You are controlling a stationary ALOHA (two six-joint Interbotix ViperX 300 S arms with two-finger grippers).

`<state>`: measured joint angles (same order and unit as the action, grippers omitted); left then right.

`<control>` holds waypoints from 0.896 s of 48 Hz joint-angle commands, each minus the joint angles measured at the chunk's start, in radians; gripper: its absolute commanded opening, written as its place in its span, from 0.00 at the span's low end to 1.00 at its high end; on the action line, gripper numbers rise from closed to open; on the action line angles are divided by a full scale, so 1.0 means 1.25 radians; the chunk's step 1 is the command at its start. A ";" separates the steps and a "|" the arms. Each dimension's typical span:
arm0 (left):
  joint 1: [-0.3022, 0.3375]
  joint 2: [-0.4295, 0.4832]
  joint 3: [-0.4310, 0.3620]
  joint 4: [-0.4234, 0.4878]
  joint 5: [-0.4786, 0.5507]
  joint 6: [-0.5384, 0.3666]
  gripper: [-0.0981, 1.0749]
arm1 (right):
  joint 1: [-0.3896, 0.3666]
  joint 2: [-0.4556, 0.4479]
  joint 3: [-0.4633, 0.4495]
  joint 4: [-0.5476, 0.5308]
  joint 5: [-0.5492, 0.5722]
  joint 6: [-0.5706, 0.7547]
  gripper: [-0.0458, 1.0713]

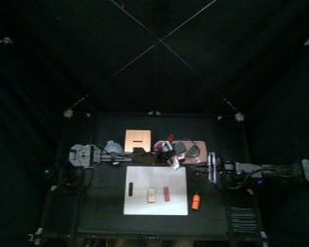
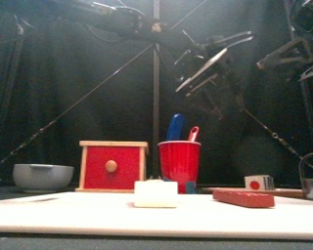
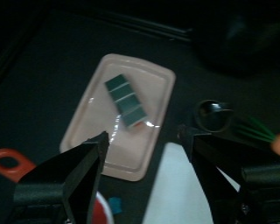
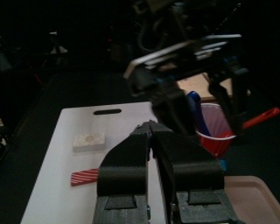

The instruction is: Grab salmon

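The left gripper (image 3: 143, 166) hangs above the counter with fingers spread wide, holding nothing. The right gripper (image 4: 150, 144) rests with fingers closed and empty. The salmon (image 4: 84, 178) lies on the white cutting board (image 4: 73, 157).

jaws: my left gripper (image 3: 143, 162) looks like matt black plastic | beyond them: pale tray (image 3: 90, 140), smooth, glossy plastic | ahead of my right gripper (image 4: 149, 144): white cutting board (image 4: 60, 179), smooth, matt | beside it: red cup (image 4: 213, 118), shiny plastic | front view: red box (image 2: 112, 166) looks like painted wood; bowl (image 2: 42, 177) looks like dull grey plastic
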<state>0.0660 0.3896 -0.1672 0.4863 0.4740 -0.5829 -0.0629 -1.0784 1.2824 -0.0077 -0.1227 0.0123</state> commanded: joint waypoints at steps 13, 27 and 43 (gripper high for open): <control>-0.004 -0.162 0.202 -0.009 -0.210 -0.004 0.91 | 0.000 0.016 -0.010 0.004 -0.004 0.001 0.05; 0.011 -0.265 0.391 -0.020 -0.417 0.002 0.91 | -0.002 0.017 -0.006 0.004 -0.004 0.001 0.05; 0.027 -0.301 0.477 0.049 -0.432 0.039 0.91 | -0.011 0.021 -0.005 0.006 -0.004 0.001 0.05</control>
<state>0.0859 0.0537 0.4295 0.5292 -0.0537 -0.5400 -0.0721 -1.0677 1.2855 -0.0031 -0.1227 0.0123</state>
